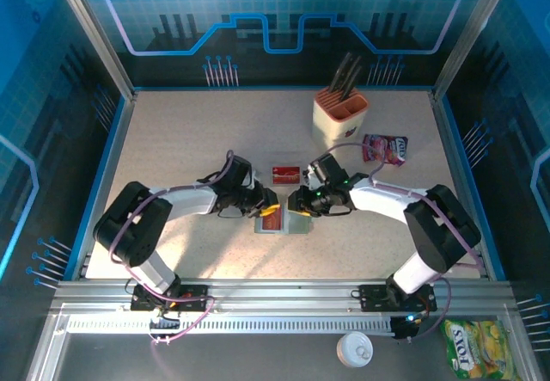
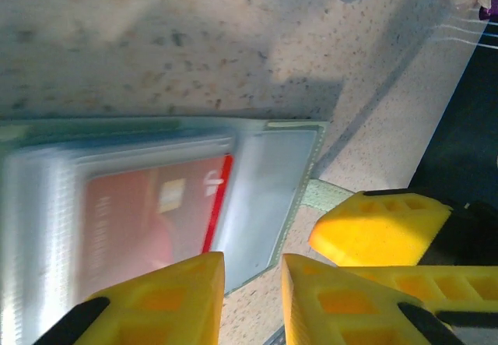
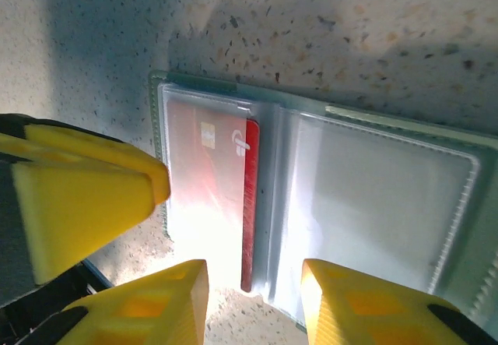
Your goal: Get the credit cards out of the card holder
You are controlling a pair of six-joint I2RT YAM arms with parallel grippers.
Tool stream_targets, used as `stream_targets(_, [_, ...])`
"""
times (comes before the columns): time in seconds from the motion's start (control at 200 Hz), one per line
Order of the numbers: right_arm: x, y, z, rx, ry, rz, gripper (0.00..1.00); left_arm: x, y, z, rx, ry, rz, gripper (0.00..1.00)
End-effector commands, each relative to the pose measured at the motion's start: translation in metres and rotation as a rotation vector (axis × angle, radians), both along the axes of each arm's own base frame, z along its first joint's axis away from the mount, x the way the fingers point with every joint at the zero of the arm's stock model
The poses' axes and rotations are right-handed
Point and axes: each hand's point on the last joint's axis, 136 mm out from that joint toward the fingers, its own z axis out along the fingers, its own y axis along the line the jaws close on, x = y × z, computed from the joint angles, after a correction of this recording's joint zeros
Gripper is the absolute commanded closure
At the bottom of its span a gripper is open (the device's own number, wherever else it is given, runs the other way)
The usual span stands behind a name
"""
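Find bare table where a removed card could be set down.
Free: the far-left table behind the left arm, and the near strip before the card holder. Crowded: around it, the loose red card, the knife block and snack packet.

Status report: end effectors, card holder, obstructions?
Left end effector and right end effector open over card holder. One red card inside; loose card on table. Nothing blocking.

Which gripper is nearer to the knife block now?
Right. In the top view the right gripper is below and left of the knife block; the left gripper is farther left.
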Motion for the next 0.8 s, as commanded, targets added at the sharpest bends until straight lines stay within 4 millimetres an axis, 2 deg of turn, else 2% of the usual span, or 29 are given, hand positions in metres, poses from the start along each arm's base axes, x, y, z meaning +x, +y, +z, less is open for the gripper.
stream_targets(0.0, [0.007, 0.021, 0.006, 0.021, -0.019, 0.015, 0.62, -0.008, 0.014, 0.0, 0.007, -0.009, 0.003, 0.74])
stream_targets(0.115, [0.005, 0.03, 0.002, 0.018, -0.007, 0.034, 0.62, -0.013, 0.022, -0.003, 0.024, -0.011, 0.017, 0.74])
stream_targets(0.35, [0.003, 0.038, -0.004, 0.017, 0.007, 0.049, 0.62, -0.018, 0.022, -0.015, 0.022, 0.016, 0.011, 0.83])
stream_targets(0.795, [0.003, 0.044, -0.009, 0.047, 0.02, 0.057, 0.63, -0.03, 0.026, -0.036, 0.036, 0.088, 0.011, 0.86])
